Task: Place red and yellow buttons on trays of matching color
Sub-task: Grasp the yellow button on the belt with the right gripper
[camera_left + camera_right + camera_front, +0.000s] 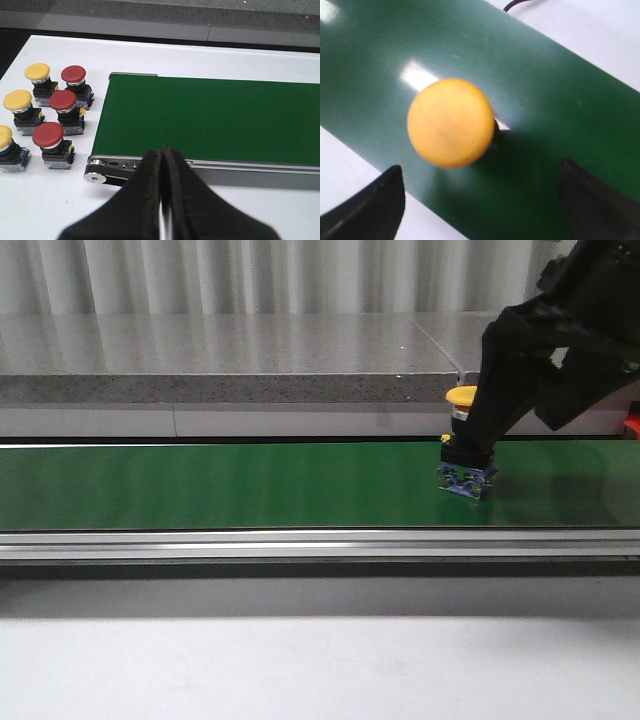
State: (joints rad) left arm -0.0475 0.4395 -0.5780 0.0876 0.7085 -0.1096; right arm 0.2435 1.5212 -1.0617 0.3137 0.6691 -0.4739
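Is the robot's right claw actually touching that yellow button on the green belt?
Apart. In the right wrist view, the yellow button sits between the spread fingers, with green belt visible on both sides.

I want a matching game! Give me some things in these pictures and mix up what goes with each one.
Things:
1. left claw
2. right claw
3. conveyor belt
4. button under the right claw

Descriptions:
A. green
B. open wide
C. yellow cap
D. shut tight

Pairs: 1-D, 2-B, 3-A, 4-C
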